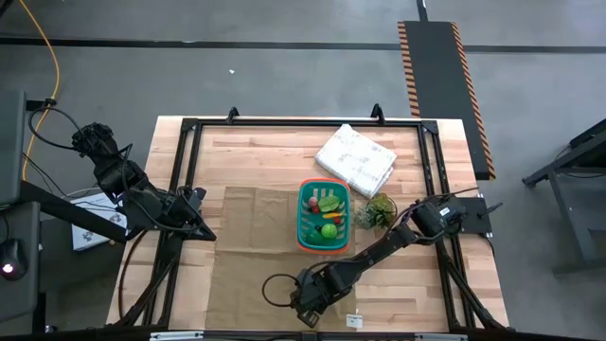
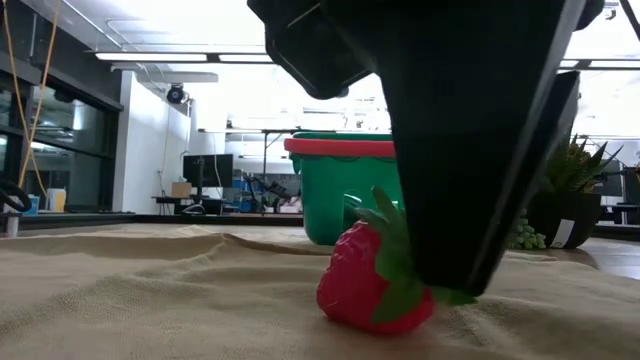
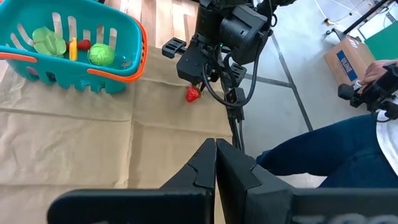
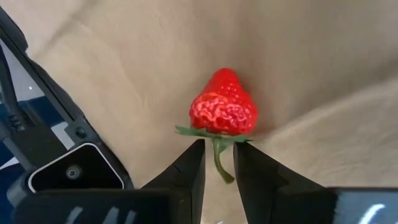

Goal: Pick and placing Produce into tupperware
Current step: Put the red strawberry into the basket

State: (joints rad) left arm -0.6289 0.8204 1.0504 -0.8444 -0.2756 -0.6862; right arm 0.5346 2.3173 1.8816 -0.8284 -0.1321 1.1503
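Observation:
A red toy strawberry [image 4: 222, 107] with a green leafy top lies on its side on the tan cloth [image 1: 251, 242] near the table's near edge. My right gripper [image 4: 218, 158] stands over it, pointing steeply down and part open around its leafy end. The teal basket [image 1: 324, 216] with its orange-red rim stands at the middle of the table on its flat bottom. Inside it lie green, red and yellow produce pieces [image 3: 74, 46]. My left gripper [image 3: 216, 163] hangs shut above the table's left side, touching nothing. My right gripper has the strawberry's green leafy top [image 4: 214, 134] between its two fingertips, and the thin stem [image 4: 219, 163] runs back into the gap between them. The fingers come from above, slanting down. The berry rests on the cloth, its tip pointing away from the fingers.
A white rumpled cloth bundle [image 1: 355, 158] lies at the far right. A spiky green plant [image 1: 377, 212] stands right of the basket. A black cable loop [image 1: 275, 289] lies beside my right gripper. A person [image 3: 348, 143] sits beyond the table's near edge.

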